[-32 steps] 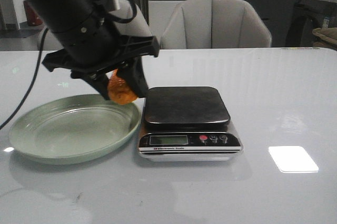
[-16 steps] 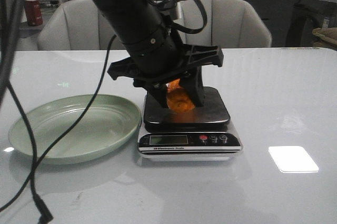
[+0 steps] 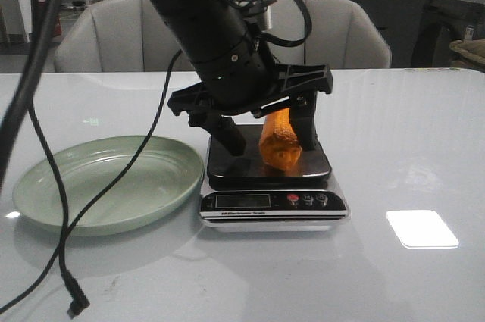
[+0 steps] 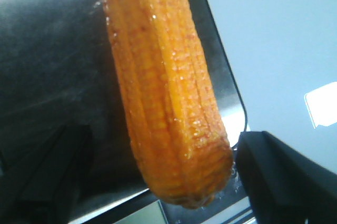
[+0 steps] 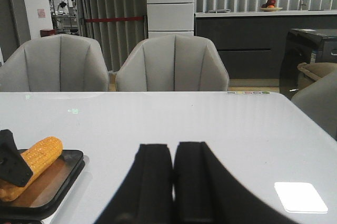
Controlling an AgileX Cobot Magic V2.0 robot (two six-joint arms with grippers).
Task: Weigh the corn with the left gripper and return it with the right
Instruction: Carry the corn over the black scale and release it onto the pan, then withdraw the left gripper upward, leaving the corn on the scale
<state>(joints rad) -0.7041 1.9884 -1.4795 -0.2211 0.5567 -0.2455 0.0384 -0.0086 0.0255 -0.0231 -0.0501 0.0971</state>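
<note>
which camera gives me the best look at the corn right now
The left wrist view: the corn fills the picture, kernel rows sharp, standing tilted on the scale. In the front view the left gripper partly hides it; the right wrist view shows it small at the edge.

Left arm: bulky matte-black cylindrical body with thin black cables looping off it, one ending in a loose plug. It ends in the left gripper, a wide black bracket with two broad flat black fingers. Right gripper: two flat matte-black fingers, plain, unmarked.
</note>
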